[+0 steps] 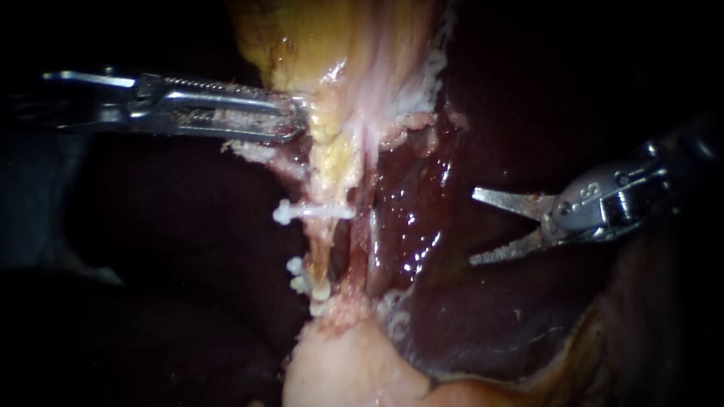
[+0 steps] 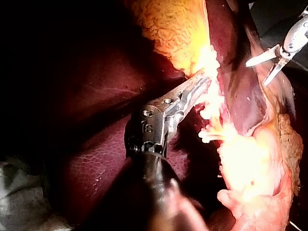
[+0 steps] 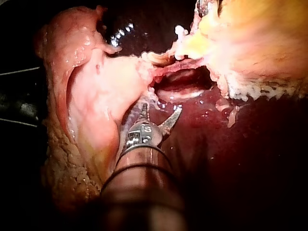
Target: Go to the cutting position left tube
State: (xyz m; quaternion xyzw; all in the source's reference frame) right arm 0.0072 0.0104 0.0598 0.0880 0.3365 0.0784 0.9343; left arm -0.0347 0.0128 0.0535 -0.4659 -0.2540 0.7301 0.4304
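- Left instrument (image 1: 298,120): jaws clamped on the lower end of the gallbladder (image 1: 339,45), apparently keeping it taut. The left tube (image 1: 326,245) runs on just beyond their tips.
- Left tube: one clip (image 1: 313,212) crosses it nearer those jaws and a cluster of clips (image 1: 302,279) sits farther off. The bare stretch between them is judged the cutting site.
- Right instrument (image 1: 473,227): blades spread wide, nothing between them, well short of the tube. Advise advancing level with that bare stretch and clear of the liver (image 1: 467,316) beneath the blades.

Three close views share the clipped tube (image 1: 321,250).
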